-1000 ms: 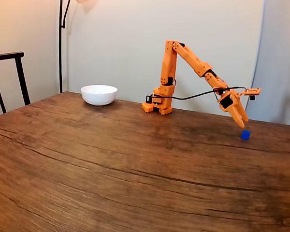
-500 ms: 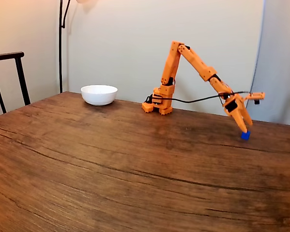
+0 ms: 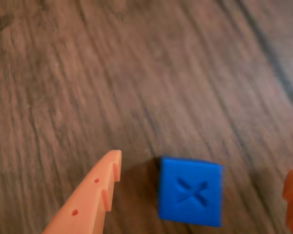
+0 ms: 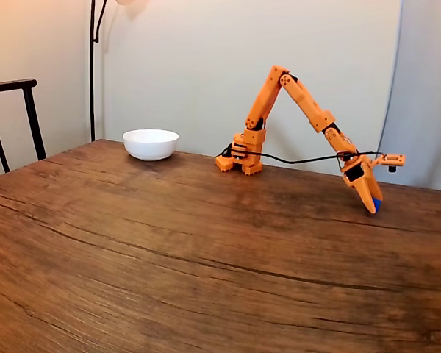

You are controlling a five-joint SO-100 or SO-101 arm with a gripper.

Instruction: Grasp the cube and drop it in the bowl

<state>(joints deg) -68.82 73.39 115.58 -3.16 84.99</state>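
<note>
The small bright blue cube (image 3: 190, 191), an X pressed into its top face, sits on the grained dark wooden bench (image 3: 112, 73) between the spread orange plastic fingers of the tool (image 3: 202, 187), untouched; the smooth round white bowl (image 4: 151, 143) stands well apart

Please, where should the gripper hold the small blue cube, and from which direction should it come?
Best grip the cube on its two opposite side faces, coming from above. It lies flat on the table with an X-marked face up, and the open gripper already has one finger on each side of it.
</note>
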